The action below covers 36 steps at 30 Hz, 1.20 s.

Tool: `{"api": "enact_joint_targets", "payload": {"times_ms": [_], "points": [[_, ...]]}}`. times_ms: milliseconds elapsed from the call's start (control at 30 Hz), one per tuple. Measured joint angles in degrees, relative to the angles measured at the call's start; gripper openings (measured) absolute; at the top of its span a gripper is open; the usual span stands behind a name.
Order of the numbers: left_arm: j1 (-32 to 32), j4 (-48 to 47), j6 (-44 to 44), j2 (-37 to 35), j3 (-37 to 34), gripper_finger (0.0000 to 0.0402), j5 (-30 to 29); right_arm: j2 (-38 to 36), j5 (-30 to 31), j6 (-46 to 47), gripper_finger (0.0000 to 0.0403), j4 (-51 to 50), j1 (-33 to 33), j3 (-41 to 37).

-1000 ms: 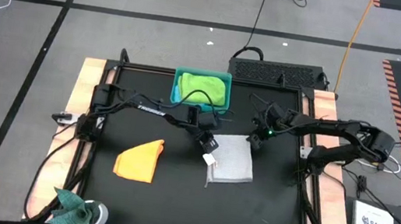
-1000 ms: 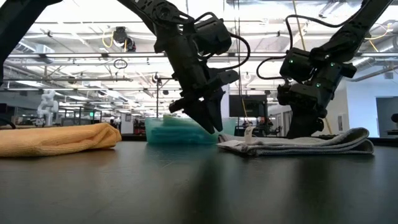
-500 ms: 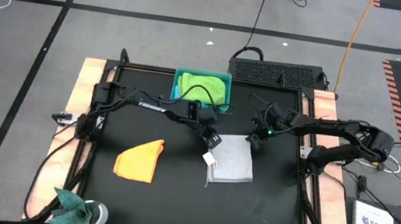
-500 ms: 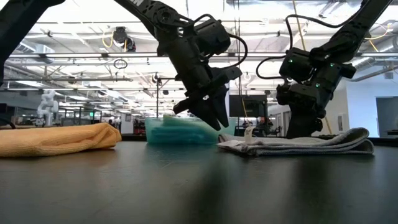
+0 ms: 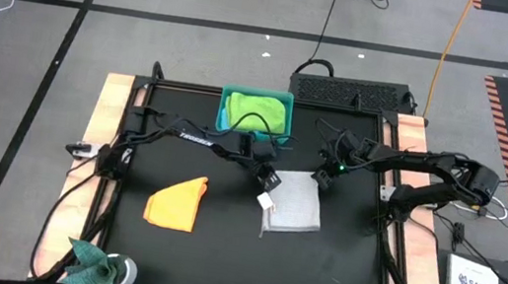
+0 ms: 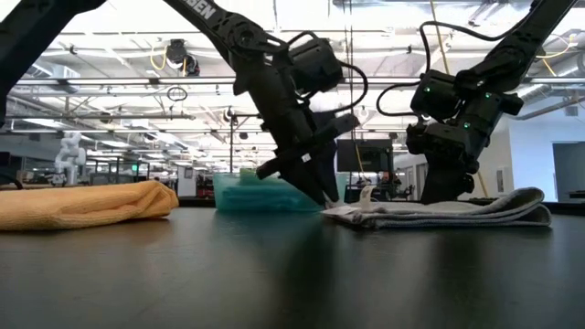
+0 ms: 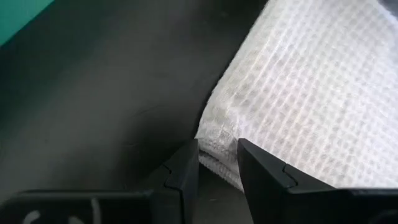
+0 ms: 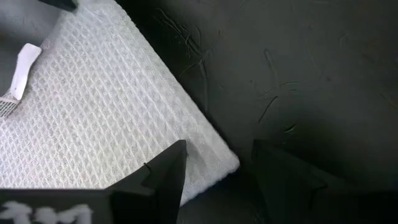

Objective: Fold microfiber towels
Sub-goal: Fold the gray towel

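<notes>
Because the light grey towel [image 5: 293, 203] lies limp and waffle-woven mid-table, already doubled, I'd judge it light, soft and easy to bunch, best pinched at a corner edge. The left gripper [image 7: 217, 165] has its fingers parted astride one near corner, nothing clenched. The right gripper [image 8: 214, 171] stands partly open over the far corner. Farther off, an orange-yellow towel [image 5: 177, 202] lies folded, and a lime green towel [image 5: 256, 112] sits in the teal bin [image 5: 222, 108].
</notes>
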Motion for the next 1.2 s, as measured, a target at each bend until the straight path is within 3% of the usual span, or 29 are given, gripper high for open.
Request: {"api": "enact_joint_targets", "payload": {"times_ms": [167,433,633,767,967,1200], "points": [[0.15,1.21,0.20,0.23,-0.09,0.0113,1.31,0.00,-0.02,-0.02,0.0173,-0.13,0.01,0.00],[0.26,0.66,-0.68,0.24,-0.09,0.0113,1.46,0.00,0.26,-0.04,0.0123,-1.41,0.07,0.02],[0.26,0.70,-2.15,0.24,-0.09,0.0110,1.46,0.00,0.03,-0.02,0.0058,-2.66,0.12,0.02],[0.28,0.79,-2.69,0.24,-0.09,0.0079,1.83,0.04,-0.57,0.00,0.0008,-2.86,0.18,0.00],[0.26,0.79,-2.74,0.23,-0.09,0.0008,1.91,-0.25,-0.58,0.66,0.0003,-2.87,0.18,-0.03],[0.44,3.01,-2.64,0.19,-0.09,0.0003,0.59,-4.40,-0.24,2.07,0.0002,-3.00,0.18,-0.09]]}}
